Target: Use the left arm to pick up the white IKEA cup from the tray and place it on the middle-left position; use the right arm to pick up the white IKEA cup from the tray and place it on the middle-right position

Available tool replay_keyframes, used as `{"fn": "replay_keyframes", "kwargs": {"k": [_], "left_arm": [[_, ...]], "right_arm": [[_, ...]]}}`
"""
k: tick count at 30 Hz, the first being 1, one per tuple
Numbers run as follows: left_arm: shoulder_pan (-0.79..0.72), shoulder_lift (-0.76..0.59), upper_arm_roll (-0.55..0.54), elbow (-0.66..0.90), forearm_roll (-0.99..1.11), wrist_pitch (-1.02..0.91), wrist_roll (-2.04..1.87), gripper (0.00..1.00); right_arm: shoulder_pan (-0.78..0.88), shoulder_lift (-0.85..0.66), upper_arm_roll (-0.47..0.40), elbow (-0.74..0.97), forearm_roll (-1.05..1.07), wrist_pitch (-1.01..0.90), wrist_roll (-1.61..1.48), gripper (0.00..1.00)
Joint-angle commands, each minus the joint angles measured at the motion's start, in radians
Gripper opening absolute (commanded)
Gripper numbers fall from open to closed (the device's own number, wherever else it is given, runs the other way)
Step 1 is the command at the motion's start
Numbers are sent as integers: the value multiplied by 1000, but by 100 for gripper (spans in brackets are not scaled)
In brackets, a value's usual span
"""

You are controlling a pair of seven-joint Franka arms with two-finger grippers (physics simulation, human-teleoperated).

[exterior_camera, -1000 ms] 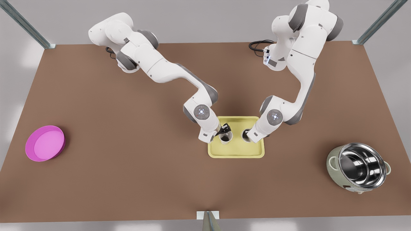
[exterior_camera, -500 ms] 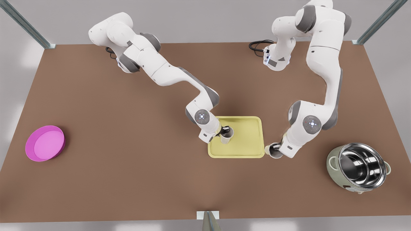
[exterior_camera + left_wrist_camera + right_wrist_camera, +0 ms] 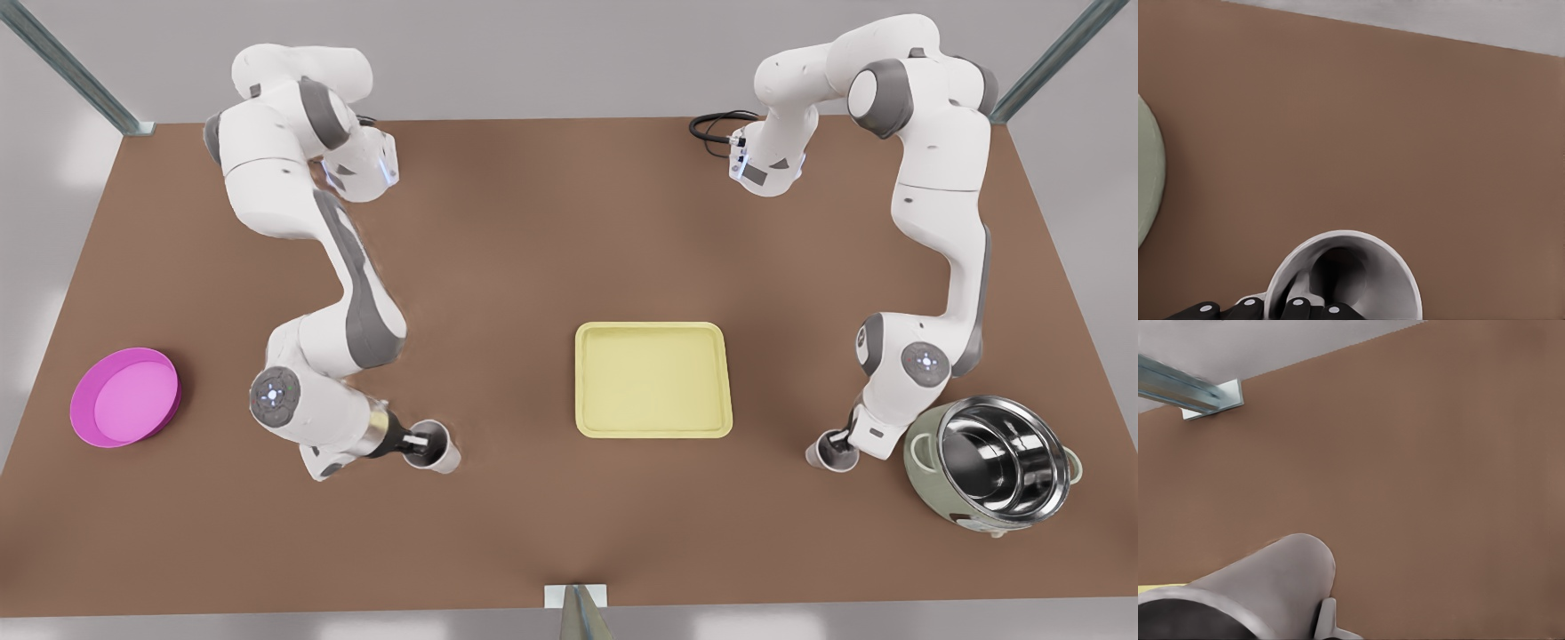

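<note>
White ceramic in both pincers; pale yellow tray (image 3: pixel 653 380) sits bare near the middle of the table (image 3: pixel 569 222), toward its near edge in the front view.

- Left gripper (image 3: pixel 837 442): on the front view's right, between the tray and the steel-lined cooker (image 3: pixel 991 462), closer to the cooker. It is pinching the left cup (image 3: pixel 829 456) by the rim. The left wrist view confirms it: left gripper (image 3: pixel 1298 308) clamped across the wall of the left cup (image 3: pixel 1348 277), with the cooker's green flank (image 3: pixel 1146 180) at the frame's border.
- Right gripper (image 3: pixel 416 443): on the front view's left, between the tray and the magenta bowl (image 3: pixel 124 397), toward the near edge. It is pinching the right cup (image 3: pixel 437 449) the same way. The right wrist view shows the outer wall of the right cup (image 3: pixel 1265 583) close under the lens.

Relation that matters: each cup hangs directly beneath its own pincer, long axis reading near upright, mouth up. You cannot tell from these views whether either base touches the table.

Judgement: transport looks finished for the left cup only. The middle-left position (image 3: pixel 800 484) lies straight below the left cup, so you want a plain vertical lowering, then release there; the right cup must still travel further toward the magenta bowl. Mind the left side: the cooker stands just beside that cup, so any drift toward it risks a knock.
</note>
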Motion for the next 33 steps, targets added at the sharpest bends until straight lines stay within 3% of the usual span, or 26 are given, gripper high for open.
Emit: {"fn": "replay_keyframes", "kwargs": {"k": [1, 2, 4, 8, 14, 15, 18, 20, 21, 22, 23, 24, 28, 31, 33], "left_arm": [[0, 0, 0, 0, -4, 93, 121, 82], [-2, 0, 0, -1, -2, 94, 121, 100], [-2, 0, 0, -8, -2, 94, 121, 100], [-2, 0, 0, -9, -4, 95, 119, 100], [-2, -11, 0, -12, -2, 86, 121, 100], [-2, -43, -2, -26, -4, 48, 121, 100], [-5, -270, -52, 12, -5, -448, 225, 100], [-5, -290, -75, 172, -47, -739, 345, 100], [6, -310, -74, 255, -197, -934, 346, 100], [41, -420, -69, 212, -334, -988, 334, 100], [43, -537, -69, 108, -317, -959, 339, 100], [35, -539, -74, 101, -294, -882, 345, 100], [31, -489, -74, 150, -302, -876, 345, 100], [32, -463, -74, 192, -291, -848, 345, 100], [32, -460, -74, 192, -291, -848, 345, 100]], "right_arm": [[-85, -3, 3, -1, -89, -203, -705, 0], [-105, 1, 3, -1, -147, -155, -752, 0], [-107, 2, -4, -1, -257, -28, -833, 0], [-136, 83, -21, -1, -265, 98, -919, 0], [-135, 143, -55, -59, -303, 3, -962, 0], [-135, 143, -58, -59, -303, -20, -962, 0], [-130, 143, -60, -59, -303, -49, -956, 0], [-130, 168, -61, -59, -303, -69, -954, 0], [-130, 175, -61, -59, -303, -69, -954, 0], [-130, 180, -61, -57, -302, -68, -953, 0], [-130, 182, -61, -59, -302, -68, -953, 0], [-130, 180, -61, -57, -302, -68, -953, 0], [-130, 182, -61, -57, -296, -69, -953, 0], [-130, 182, -61, -57, -293, -62, -953, 48], [-130, 182, -61, -57, -291, -62, -951, 56]]}}
